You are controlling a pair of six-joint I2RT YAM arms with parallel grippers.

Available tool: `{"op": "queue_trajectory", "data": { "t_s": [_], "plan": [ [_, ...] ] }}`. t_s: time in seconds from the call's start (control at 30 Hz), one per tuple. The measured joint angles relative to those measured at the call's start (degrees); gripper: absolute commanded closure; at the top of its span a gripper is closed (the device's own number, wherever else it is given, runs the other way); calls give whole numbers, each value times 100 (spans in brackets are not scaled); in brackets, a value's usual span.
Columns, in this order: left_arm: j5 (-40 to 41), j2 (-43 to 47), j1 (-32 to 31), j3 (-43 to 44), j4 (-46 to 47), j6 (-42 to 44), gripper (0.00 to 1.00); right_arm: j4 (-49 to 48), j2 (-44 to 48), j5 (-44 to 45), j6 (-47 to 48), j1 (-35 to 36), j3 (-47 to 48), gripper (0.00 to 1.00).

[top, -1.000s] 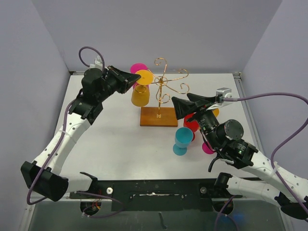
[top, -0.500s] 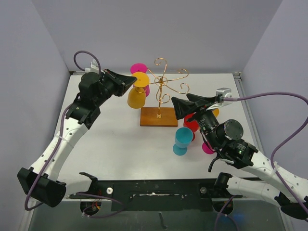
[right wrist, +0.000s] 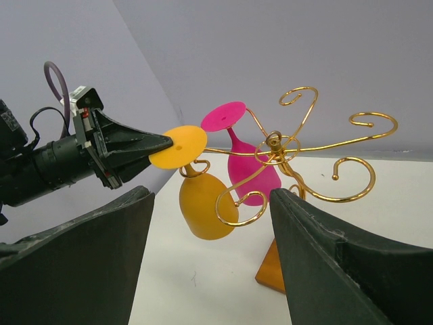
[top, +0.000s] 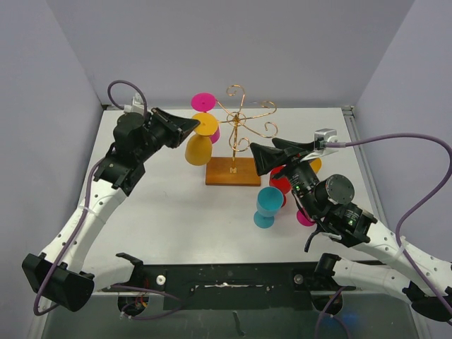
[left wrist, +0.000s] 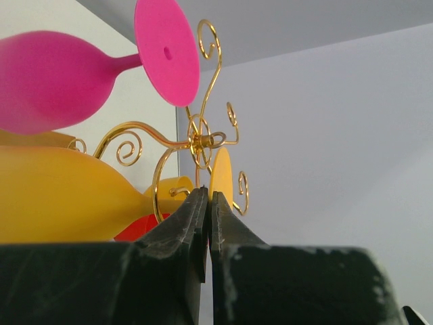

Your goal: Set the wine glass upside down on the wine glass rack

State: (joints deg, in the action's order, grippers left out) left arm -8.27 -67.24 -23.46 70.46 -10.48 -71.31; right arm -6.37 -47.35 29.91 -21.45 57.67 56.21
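Observation:
The gold wire wine glass rack (top: 239, 127) stands on its brown wooden base (top: 233, 171) at the table's middle back. A yellow wine glass (top: 198, 149) hangs upside down, its stem in a spiral arm on the rack's left. My left gripper (top: 192, 124) is shut on the rim of its flat foot (right wrist: 179, 146). In the left wrist view my left gripper (left wrist: 208, 194) pinches that foot (left wrist: 221, 175) edge-on. A pink wine glass (right wrist: 252, 175) hangs upside down behind it. My right gripper (top: 263, 157) is open and empty, right of the rack (right wrist: 274, 142).
A blue glass (top: 268, 205) stands upright on the table right of the base. A red glass (top: 280, 183), a pink one (top: 305, 217) and an orange one (top: 315, 164) lie partly hidden under my right arm. Walls close in at the back and sides.
My left gripper has moved down and slightly left with the yellow glass, so its foot sits lower and the bowl hangs lower beside the rack. The right arm has barely moved.

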Motion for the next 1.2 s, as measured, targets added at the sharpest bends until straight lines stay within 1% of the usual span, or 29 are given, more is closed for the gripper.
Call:
{"op": "queue_trajectory", "data": {
  "t_s": [0.4,0.67,0.93,1.2],
  "plan": [
    [-592,-52,-2,-111,90,2,100,2,0,11,-4,-26,0,30],
    [-710,-319,-46,-111,136,33,100,4,0,33,-4,-33,0,30],
    [-715,-380,-63,-76,98,170,89,4,0,59,-7,-33,0,30],
    [-726,-450,-133,177,-107,350,78,57,-2,107,-24,-33,0,30]
  ]
}}
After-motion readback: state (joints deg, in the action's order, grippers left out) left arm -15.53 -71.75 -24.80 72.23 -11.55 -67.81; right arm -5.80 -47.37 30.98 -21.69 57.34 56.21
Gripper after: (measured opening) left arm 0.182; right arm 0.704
